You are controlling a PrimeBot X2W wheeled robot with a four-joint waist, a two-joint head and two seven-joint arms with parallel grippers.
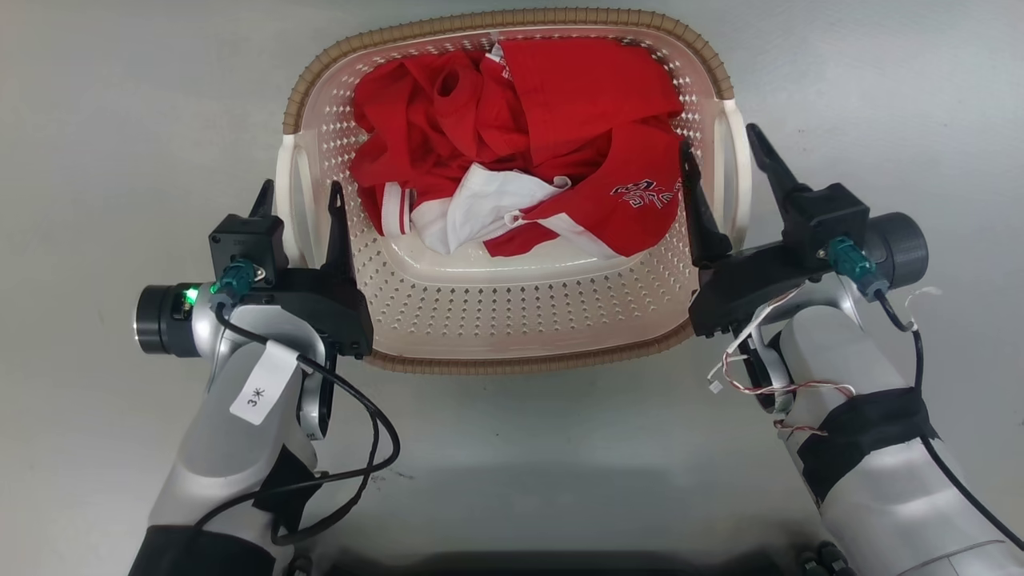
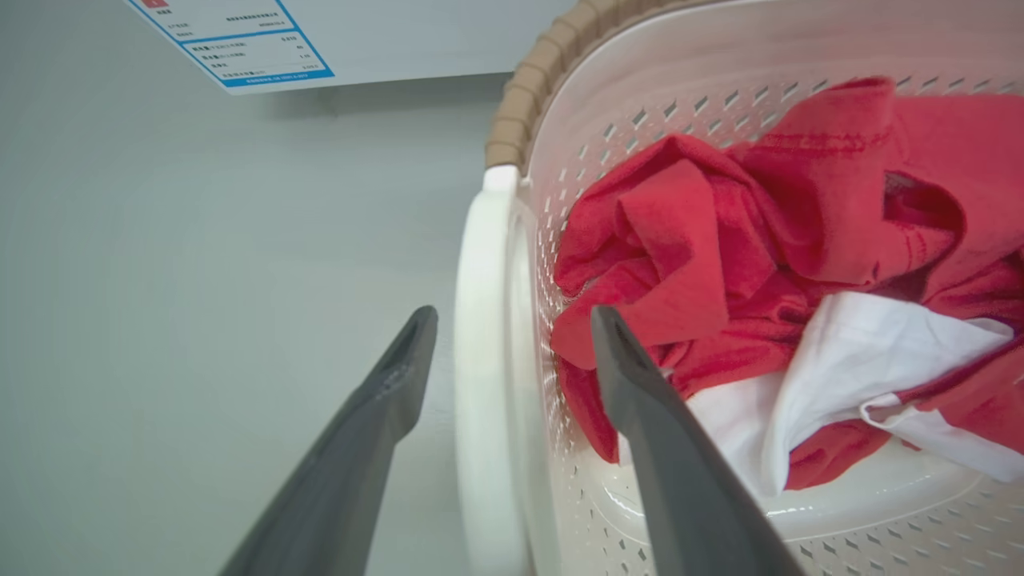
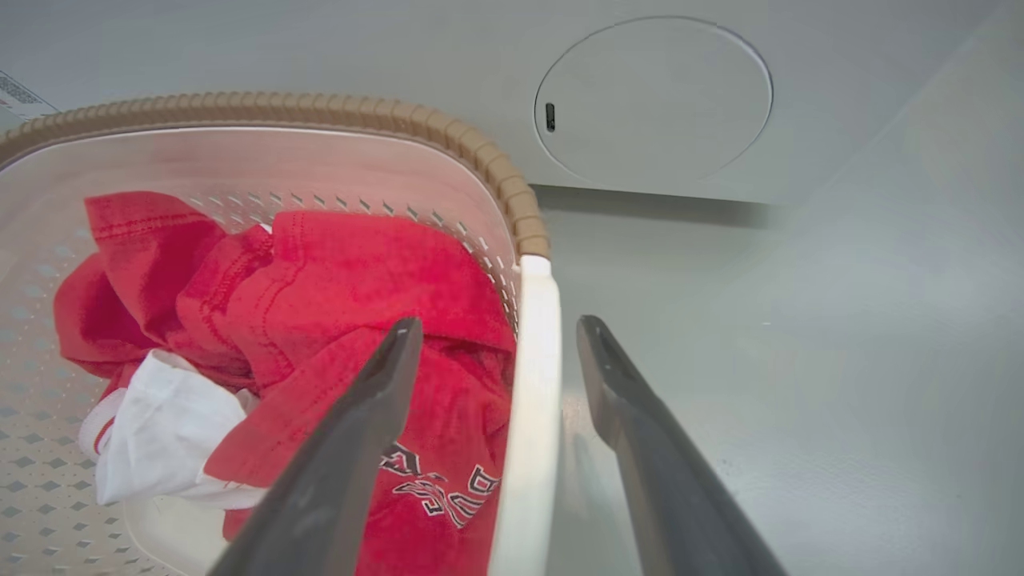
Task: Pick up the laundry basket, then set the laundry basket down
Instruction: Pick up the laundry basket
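Straight below the head camera, on a plain grey floor [image 1: 120, 120], sits the laundry basket [image 1: 512, 320]. It has cream perforated walls and a brown woven-look rim [image 1: 512, 18]. It lies centred between the two arms, long side across the view.

Contents: crumpled red clothes [image 1: 576, 96] fill the far half. A white piece [image 1: 488, 204] lies on top near the middle. One red item carries dark lettering on the right side. The near part of the basket's bottom is bare.

Left gripper [image 1: 300, 188]: fingers apart, straddling the white left handle [image 1: 284, 172]. One finger is outside the basket, the other inside against the perforated wall. The left wrist view confirms this: the handle [image 2: 484, 360] runs up between the two dark fingers of the gripper [image 2: 514, 316], with a gap showing on each side. No squeeze on it.

Right gripper [image 1: 718, 140]: same posture on the right handle [image 1: 742, 172], spread open with one finger each side. In the right wrist view the handle [image 3: 534, 384] stands between the fingers of the gripper [image 3: 498, 322]. The outer finger is just beside it, with a thin gap visible. The inner finger hangs over the lettered red cloth.

Beyond the basket:
- a pale panel with a round hatch [image 3: 652, 100]
- a blue-bordered label [image 2: 240, 40], print too small to read

A paper tag marked "3" [image 1: 260, 392] hangs on the left forearm.
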